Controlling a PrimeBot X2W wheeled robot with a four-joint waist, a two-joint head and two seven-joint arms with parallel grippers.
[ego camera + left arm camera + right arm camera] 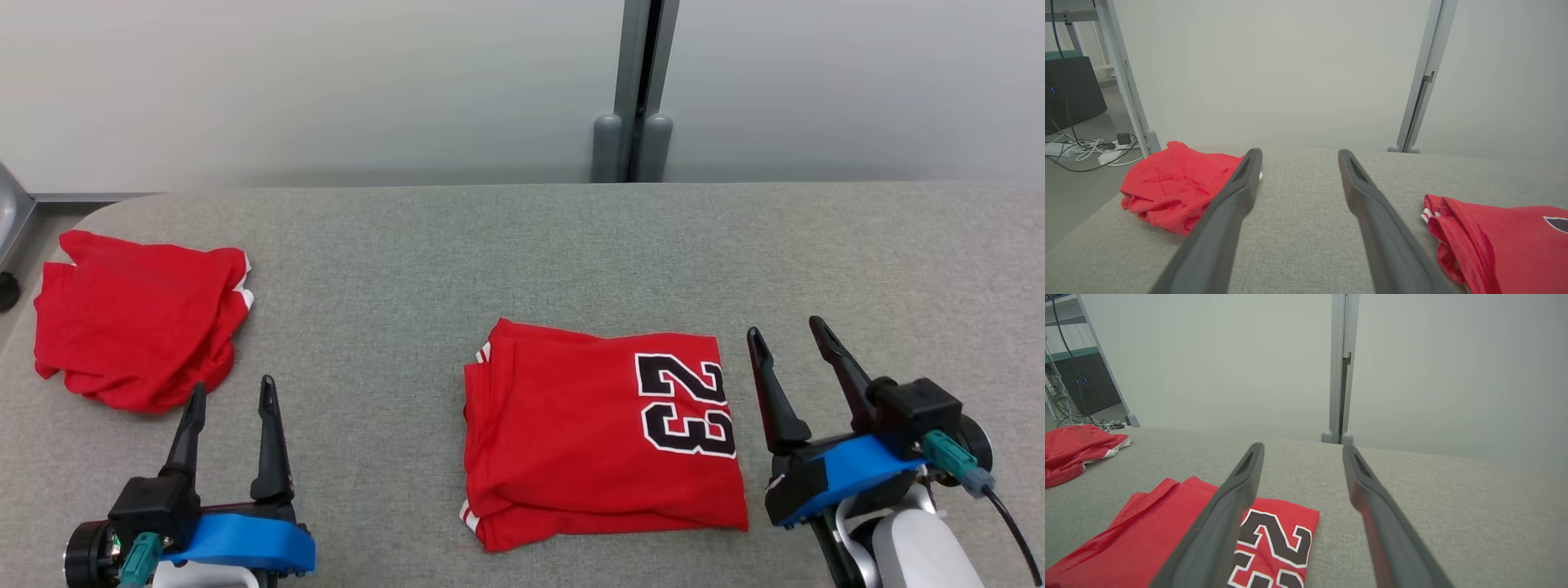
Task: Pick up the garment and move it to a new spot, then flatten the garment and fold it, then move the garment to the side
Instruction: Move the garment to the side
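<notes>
Both wide, empty: left claw (233,386), right claw (787,329) | folded garment (604,441) between them | red pile (135,318) far left

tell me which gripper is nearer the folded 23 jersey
Right. The right gripper sits just beside the jersey; the left gripper is well off its other side, nearer the crumpled red garment.

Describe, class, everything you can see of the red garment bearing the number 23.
The red garment is a jersey of thin, smooth-looking cloth, folded into a rough layered rectangle. A black 23 outlined in white sits on top, sideways in the head view. White striped trim peeps out at its left edge. It lies flat on the grey fabric table, near the front middle. Only the table touches it; the open right gripper stands apart, beside its right edge.
</notes>
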